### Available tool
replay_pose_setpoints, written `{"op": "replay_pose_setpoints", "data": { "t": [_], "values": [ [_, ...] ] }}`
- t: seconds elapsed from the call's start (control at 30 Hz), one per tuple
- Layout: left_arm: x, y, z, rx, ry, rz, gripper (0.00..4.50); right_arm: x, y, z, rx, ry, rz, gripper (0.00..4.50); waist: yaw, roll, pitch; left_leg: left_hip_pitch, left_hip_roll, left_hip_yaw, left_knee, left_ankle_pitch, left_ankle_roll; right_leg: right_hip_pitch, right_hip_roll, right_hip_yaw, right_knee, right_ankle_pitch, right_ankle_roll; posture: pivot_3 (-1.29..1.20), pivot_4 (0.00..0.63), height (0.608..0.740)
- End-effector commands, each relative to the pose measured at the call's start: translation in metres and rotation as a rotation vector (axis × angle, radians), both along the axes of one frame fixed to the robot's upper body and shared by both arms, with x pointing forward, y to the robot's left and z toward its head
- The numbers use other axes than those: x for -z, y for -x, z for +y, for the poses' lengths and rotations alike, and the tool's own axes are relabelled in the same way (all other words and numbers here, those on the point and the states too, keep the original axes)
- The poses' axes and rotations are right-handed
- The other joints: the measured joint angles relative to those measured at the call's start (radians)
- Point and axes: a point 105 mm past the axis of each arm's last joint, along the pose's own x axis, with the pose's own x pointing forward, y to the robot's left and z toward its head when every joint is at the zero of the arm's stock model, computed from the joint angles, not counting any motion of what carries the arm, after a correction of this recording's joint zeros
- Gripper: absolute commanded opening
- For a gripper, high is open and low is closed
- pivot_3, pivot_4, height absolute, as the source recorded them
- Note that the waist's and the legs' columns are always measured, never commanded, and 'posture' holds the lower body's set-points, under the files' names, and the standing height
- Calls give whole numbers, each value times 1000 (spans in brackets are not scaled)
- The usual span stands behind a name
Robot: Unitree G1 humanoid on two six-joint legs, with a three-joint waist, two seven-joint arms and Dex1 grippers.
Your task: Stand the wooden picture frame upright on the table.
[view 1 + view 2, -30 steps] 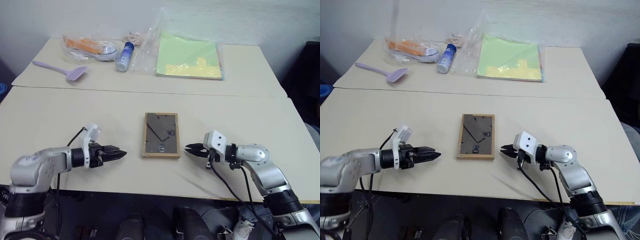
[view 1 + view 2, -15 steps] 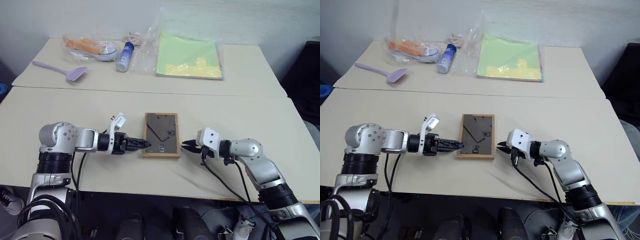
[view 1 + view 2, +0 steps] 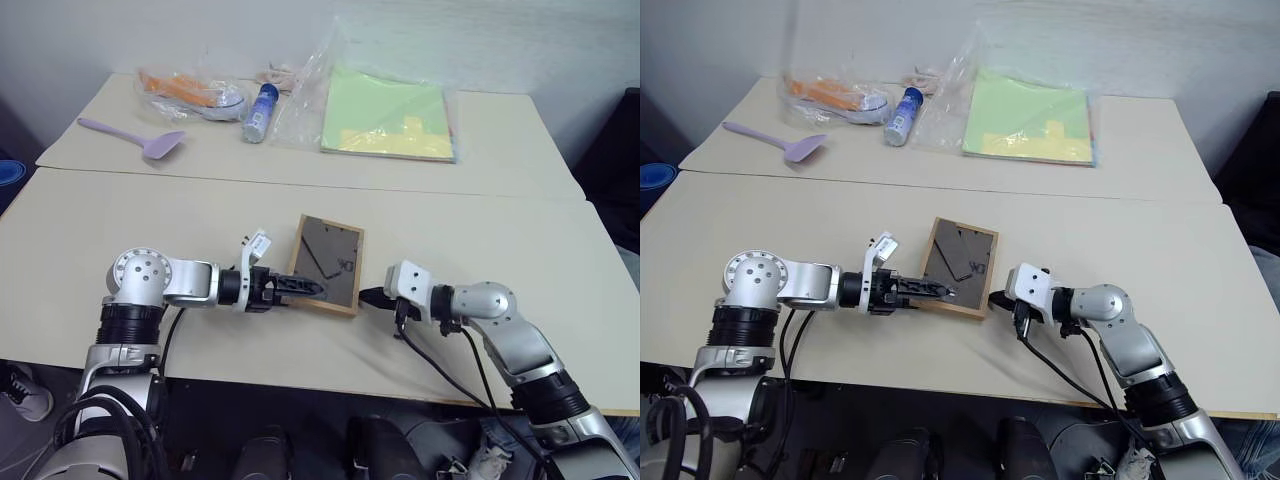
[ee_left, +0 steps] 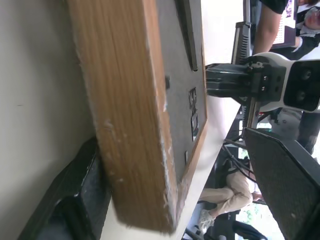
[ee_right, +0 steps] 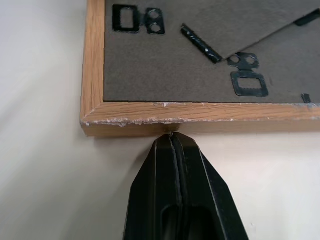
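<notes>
From the head camera, a pale beige table [image 3: 120, 230] stretches ahead. Near its front edge lies the wooden picture frame [image 3: 328, 264], dark back panel facing up, turned slightly askew. The left gripper [image 3: 312, 288] reaches in from the left, its black fingers lying over the frame's left edge. The right gripper [image 3: 368, 296] reaches in from the right, its tip at the frame's right edge near the front corner. Far back on the table sit green-yellow paper sheets [image 3: 390, 112] in clear plastic, a blue-capped bottle [image 3: 260, 112], a bag of orange items [image 3: 190, 90] and a lilac spoon [image 3: 135, 137].

From the left wrist camera, the frame's light-wood edge [image 4: 130, 115] sits between the two spread fingers: one dark finger [image 4: 75, 200] lies beside it near the tabletop, the other [image 4: 287, 180] stands well apart over the back panel. The fingers are apart, not clamped.

From the right wrist camera, the right gripper's fingers [image 5: 172, 165] are pressed together, their tip touching the frame's side [image 5: 135, 127] where it meets the table.
</notes>
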Motion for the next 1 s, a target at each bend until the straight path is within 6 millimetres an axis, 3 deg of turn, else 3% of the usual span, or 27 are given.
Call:
{"op": "replay_pose_setpoints", "data": {
  "t": [0.03, 0.2, 0.3, 0.4, 0.53, 0.7, 0.83, 1.0],
  "values": [
    [9, 4, -3, 7, -15, 49, 2921, -9, 2, 4, -17, -8, -40, 0, -1, 0, 0, 0, 0, 0, 0, 0, 0, 0, 0, 0, 0, 0, 0, 0, 150, 740],
    [9, 3, 3, -21, 3, 61, 1545, -6, 0, -3, -6, 8, -43, 0, -3, 0, 0, 0, 1, 0, 0, 0, -1, 0, 1, -1, 0, 0, 0, 0, 150, 740],
    [5, -1, 6, -56, 22, 31, 1305, -13, 0, -9, 5, -48, -33, 0, -4, 0, 0, 0, 1, 0, 0, 1, -1, 0, 1, -1, 0, 0, 0, 0, 150, 740],
    [-14, -7, 11, -118, 93, -123, 1305, -31, 5, -23, 15, -187, 23, 496, -4, 0, 0, 0, 1, 0, 0, 1, -1, 0, 1, -1, 0, 0, 0, 0, 150, 740],
    [-20, -2, 20, -86, 20, -411, 1305, -60, 16, -30, -35, -378, 143, 1765, -13, 0, 0, 0, 2, 0, 0, 1, -2, 0, 2, -1, -1, 0, 0, 0, 150, 740],
    [-14, 2, 22, -36, -16, -537, 1305, -91, 9, -11, -58, -515, 192, 3361, -21, 0, 0, 1, 2, 0, -1, 2, -4, 0, 2, 0, -2, -1, -1, 0, 150, 740],
    [-16, 7, 14, 12, 0, -568, 1305, -99, 0, 13, -80, -516, 184, 4467, -22, 0, 0, 0, 2, 0, -1, 1, -3, -1, 1, 0, -2, -1, -1, 0, 150, 740],
    [-14, 11, 7, 65, -15, -595, 1305, -101, -11, 43, -121, -519, 170, 4467, -21, 0, 0, -2, 2, 0, -2, 1, -2, -2, 1, -1, 0, -1, -1, 0, 150, 740]
  ]
}}
